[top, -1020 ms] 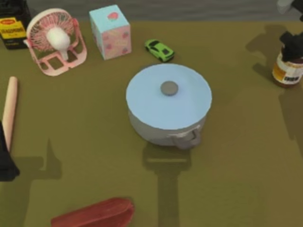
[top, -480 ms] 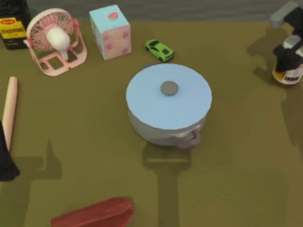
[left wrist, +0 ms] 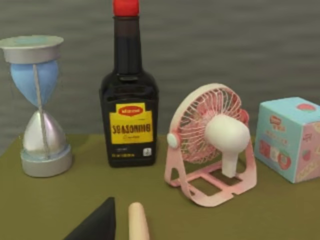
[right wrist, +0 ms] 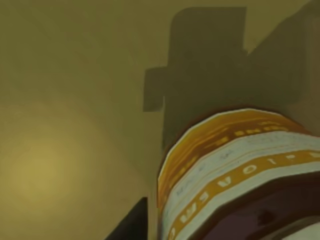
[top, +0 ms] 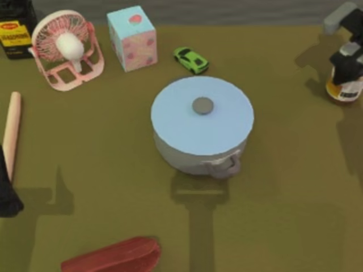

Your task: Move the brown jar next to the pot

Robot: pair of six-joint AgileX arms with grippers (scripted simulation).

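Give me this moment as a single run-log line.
right gripper: over brown jar, top view's far right, grip unclear | pot: table centre, jar apart from it | left gripper: parked at left edge

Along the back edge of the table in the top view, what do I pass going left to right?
Dark bottle → pink fan → blue box → green toy car → brown jar, with the right gripper over its top.
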